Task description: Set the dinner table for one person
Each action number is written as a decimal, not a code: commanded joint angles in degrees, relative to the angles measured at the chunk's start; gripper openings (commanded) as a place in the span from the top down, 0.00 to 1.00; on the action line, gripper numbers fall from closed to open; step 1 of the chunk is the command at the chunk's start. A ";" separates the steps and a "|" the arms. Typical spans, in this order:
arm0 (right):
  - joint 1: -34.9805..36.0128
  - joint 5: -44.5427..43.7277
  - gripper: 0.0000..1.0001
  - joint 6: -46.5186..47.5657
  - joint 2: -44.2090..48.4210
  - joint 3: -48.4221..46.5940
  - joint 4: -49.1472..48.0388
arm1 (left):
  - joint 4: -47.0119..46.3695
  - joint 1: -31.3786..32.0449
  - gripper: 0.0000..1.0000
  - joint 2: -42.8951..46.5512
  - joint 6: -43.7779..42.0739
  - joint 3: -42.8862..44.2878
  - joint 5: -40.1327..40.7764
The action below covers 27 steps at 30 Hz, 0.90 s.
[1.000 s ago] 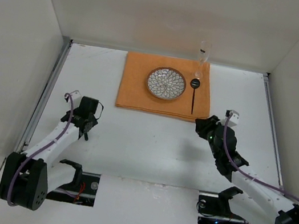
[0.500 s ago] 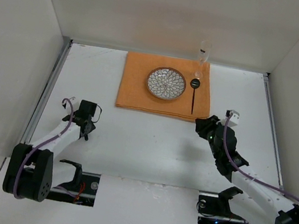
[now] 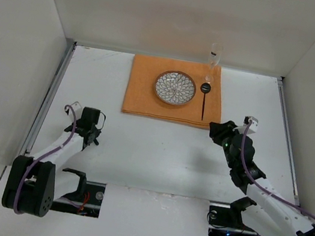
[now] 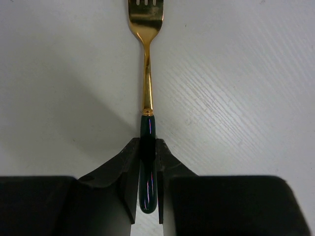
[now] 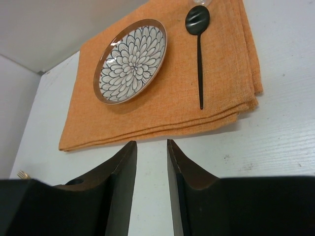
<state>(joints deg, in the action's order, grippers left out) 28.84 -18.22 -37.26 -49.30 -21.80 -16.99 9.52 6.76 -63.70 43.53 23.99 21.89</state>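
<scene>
Plain white walls on three sides, closing in the scene. Spread beneath them from the arm bases to the far wall: large flat white table [image 3: 157, 154], with thin metal rails [image 3: 51, 93] along its 9 and 3 o'clock edges.

At 12 o'clock on the table, close to the far edge: folded orange rectangular cloth [image 3: 140, 93]. Near the cloth's middle: round brown-rimmed plate [image 3: 175, 88] with a white-and-dark petal pattern. Just beside the plate at 3 o'clock, lying on the cloth: slim black spoon [image 3: 203, 102], bowl toward 12, handle toward 6. Just past the spoon's bowl at 12 o'clock, upright at the cloth's far corner: tall clear glass [image 3: 214, 58].

Toward 8 o'clock on the table, well apart from the cloth: left fingers [image 4: 129, 169], clenched on the dark green handle of a gold fork [image 4: 146, 59]. Tines pointing straight away from the wrist camera, over bare table; still resting on the surface.

Between 3 and 4 o'clock, near the cloth's near right corner: right fingers [image 5: 125, 162], parted by a narrow gap, grasping nothing. Aimed toward the cloth's near edge, over bare table.
</scene>
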 commanded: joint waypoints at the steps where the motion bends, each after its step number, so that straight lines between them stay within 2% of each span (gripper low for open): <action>1: -0.41 -0.85 0.63 0.61 0.78 -0.79 -1.38 | 1.03 0.66 0.99 3.92 -0.72 -2.81 -3.17; 6: -0.58 -0.85 0.61 0.25 1.31 -0.61 -1.38 | -1.08 2.58 1.00 7.89 -1.08 -0.70 -0.36; 13: -0.67 -0.85 0.59 0.25 0.08 -0.70 -1.55 | -3.28 11.11 1.00 4.73 -6.34 6.85 5.26; 17: -0.76 -0.85 0.59 0.17 -0.27 -0.70 -1.81 | -6.08 13.93 1.00 1.40 -10.39 12.74 4.92; 21: -0.67 -0.85 0.59 0.17 -1.06 -0.70 -1.99 | -10.83 16.74 1.00 -5.53 -13.46 20.37 1.33; 27: -0.67 -0.85 0.58 0.17 -0.89 -0.70 -2.08 | -14.26 18.68 0.99 -21.88 -21.89 34.61 -7.64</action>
<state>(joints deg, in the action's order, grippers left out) 28.47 -18.24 -37.30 -50.39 -21.80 -16.99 -1.30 25.12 -81.01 27.94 52.97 19.88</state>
